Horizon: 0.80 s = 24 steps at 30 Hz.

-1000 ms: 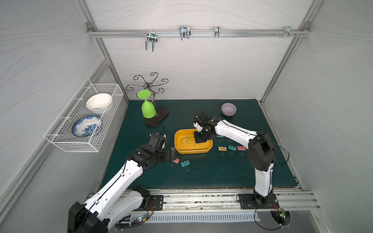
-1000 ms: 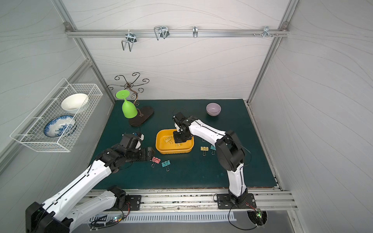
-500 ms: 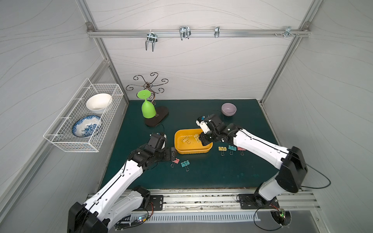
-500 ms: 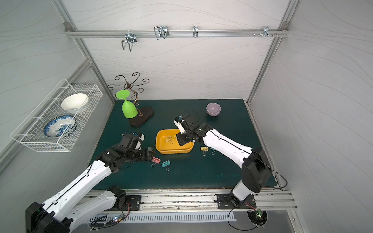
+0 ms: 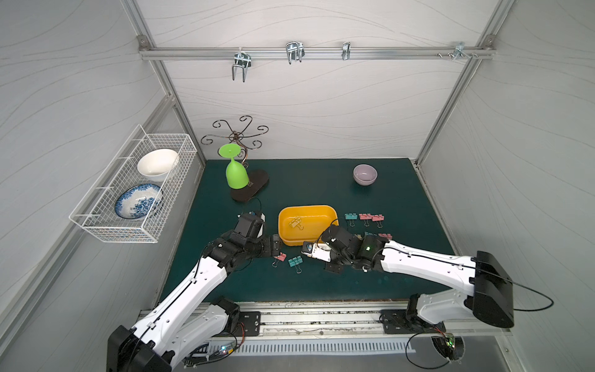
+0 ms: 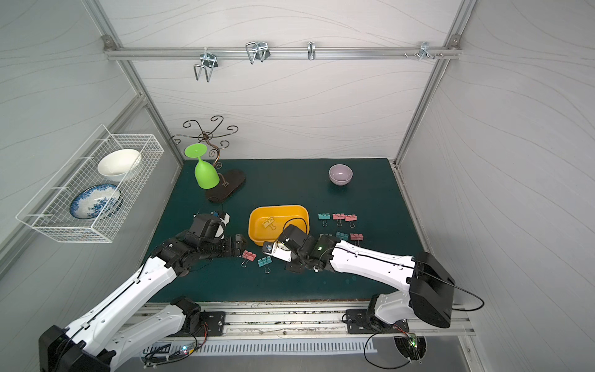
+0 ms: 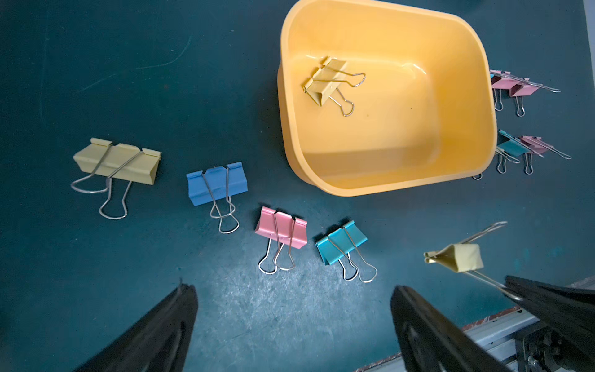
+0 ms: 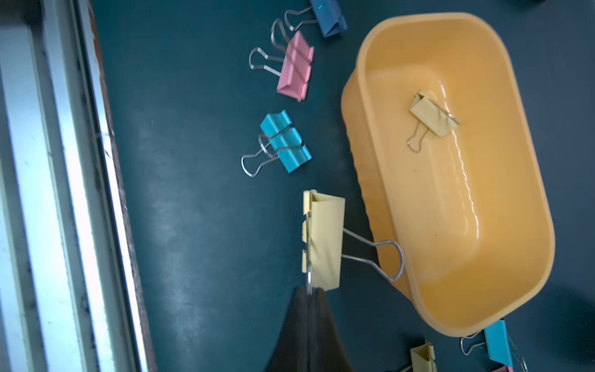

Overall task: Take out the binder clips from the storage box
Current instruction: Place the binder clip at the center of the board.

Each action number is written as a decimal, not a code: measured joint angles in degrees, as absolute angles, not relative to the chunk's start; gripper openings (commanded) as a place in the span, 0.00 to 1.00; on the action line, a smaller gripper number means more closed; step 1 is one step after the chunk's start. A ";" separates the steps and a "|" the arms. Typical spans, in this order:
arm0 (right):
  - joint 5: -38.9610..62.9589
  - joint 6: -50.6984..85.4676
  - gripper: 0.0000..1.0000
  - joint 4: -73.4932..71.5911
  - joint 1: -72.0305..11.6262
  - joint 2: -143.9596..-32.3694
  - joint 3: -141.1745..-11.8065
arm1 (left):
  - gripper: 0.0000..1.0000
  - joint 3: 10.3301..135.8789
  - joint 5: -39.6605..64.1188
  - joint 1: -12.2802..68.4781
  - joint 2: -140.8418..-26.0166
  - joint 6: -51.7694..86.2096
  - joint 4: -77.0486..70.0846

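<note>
The yellow-orange storage box (image 5: 325, 211) sits mid-mat with one yellow binder clip (image 7: 325, 82) lying inside. My right gripper (image 8: 309, 294) is shut on the wire handle of another yellow binder clip (image 8: 323, 238), which hangs just outside the box's near wall, above the mat. My left gripper (image 7: 294, 299) stands open and empty over the mat, left of the box. In front of it lie yellow (image 7: 117, 162), blue (image 7: 217, 182), pink (image 7: 281, 227) and teal (image 7: 341, 241) clips. More pink and teal clips (image 5: 365, 217) lie right of the box.
A lilac bowl (image 5: 364, 174) stands at the back right. A green goblet (image 5: 236, 172) hangs upside down on a dark stand at the back left. A white wire basket (image 5: 135, 186) with two bowls hangs on the left wall. A metal rail (image 8: 64, 193) edges the mat's front.
My right arm has swung from inside the box out over its near wall toward the mat's front, carrying the yellow clip. The left arm has not moved.
</note>
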<state>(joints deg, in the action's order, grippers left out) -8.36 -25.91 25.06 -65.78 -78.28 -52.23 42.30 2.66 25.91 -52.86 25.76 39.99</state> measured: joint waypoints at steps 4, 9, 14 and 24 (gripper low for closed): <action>-11.18 -29.02 0.00 23.81 -67.57 -80.38 -51.29 | 0.98 42.30 2.61 25.91 -52.88 25.80 39.99; -16.08 -30.87 0.00 18.59 -69.45 -85.62 -50.94 | 0.98 42.30 2.39 25.91 -52.95 25.93 39.99; -20.95 -32.47 0.00 12.40 -70.30 -89.95 -50.92 | 0.98 42.30 2.15 25.91 -52.97 25.93 40.03; -26.39 -34.89 0.04 7.73 -70.98 -92.95 -48.97 | 0.98 42.30 1.69 25.91 -52.97 25.91 40.05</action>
<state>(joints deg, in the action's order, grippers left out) -26.39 -34.89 7.73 -70.98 -92.95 -48.97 42.30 1.69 25.91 -52.97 25.91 40.05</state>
